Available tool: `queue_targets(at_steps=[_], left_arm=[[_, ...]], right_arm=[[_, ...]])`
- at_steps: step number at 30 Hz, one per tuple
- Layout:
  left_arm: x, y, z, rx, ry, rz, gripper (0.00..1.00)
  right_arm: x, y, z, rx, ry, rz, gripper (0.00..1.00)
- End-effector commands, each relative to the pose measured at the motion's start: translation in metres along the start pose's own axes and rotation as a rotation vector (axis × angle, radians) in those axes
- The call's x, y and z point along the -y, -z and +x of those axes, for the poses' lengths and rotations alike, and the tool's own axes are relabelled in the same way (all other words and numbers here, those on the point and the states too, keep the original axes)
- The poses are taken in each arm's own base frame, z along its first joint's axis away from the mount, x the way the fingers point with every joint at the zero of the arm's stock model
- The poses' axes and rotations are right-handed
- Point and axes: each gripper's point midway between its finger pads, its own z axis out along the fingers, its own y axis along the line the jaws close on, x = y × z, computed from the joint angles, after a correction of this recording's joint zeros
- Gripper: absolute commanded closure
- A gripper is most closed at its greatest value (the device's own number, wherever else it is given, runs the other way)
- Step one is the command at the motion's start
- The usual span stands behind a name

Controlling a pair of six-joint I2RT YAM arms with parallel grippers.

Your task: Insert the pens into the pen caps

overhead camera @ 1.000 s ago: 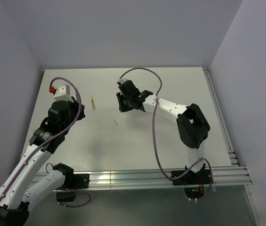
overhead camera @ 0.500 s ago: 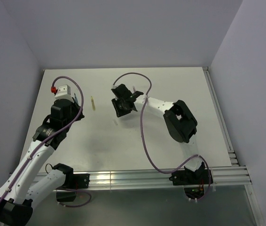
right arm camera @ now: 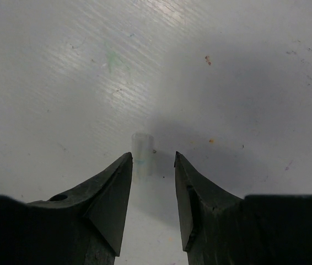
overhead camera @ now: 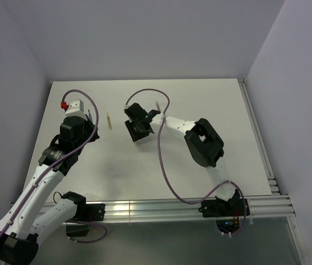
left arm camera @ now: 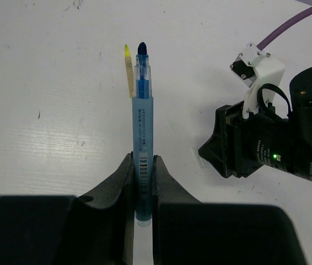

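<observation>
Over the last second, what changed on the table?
The right gripper swung left and toward the near edge; a small pale tube cap now sits between its open fingers. The left gripper barely shifted and is shut on the blue plastic pen. The thin yellow pen stayed put.

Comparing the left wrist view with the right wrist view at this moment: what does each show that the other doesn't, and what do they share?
Left wrist only: the left hand shut on the blue pen, tip pointing away; the yellow pen lying on the table just beyond it; the right arm at the right edge.
Right wrist only: the close view between the right hand's open fingers, with the pale pen cap not gripped.
Both: the right hand, the pale pen cap, and the same white table surface under each hand.
</observation>
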Motion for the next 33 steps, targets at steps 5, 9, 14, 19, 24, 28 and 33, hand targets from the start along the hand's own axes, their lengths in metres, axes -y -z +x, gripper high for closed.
queue_targets(at_steps=[5,9,14,19,24,28,33], left_arm=[[0.007,0.000,-0.007,0.024,-0.006,0.035,1.00],[0.007,0.000,-0.007,0.025,-0.006,0.036,1.00],[0.006,0.001,-0.007,0.025,-0.007,0.036,1.00],[0.007,0.001,-0.007,0.025,-0.007,0.041,1.00],[0.007,0.001,-0.006,0.024,-0.008,0.040,1.00],[0.008,0.001,-0.006,0.024,-0.009,0.043,1.00],[0.008,0.001,-0.006,0.024,-0.009,0.043,1.00]], right_arm=[[-0.001,-0.002,-0.007,0.014,0.032,0.032,0.55],[-0.002,-0.005,-0.007,0.011,0.035,0.033,0.55],[-0.005,-0.007,-0.004,0.001,0.052,0.036,0.56],[-0.008,-0.010,0.000,-0.013,0.062,0.042,0.57],[-0.008,-0.013,0.006,-0.026,0.076,0.054,0.60],[-0.007,-0.015,0.009,-0.036,0.078,0.063,0.63],[-0.007,-0.015,0.010,-0.046,0.088,0.066,0.64]])
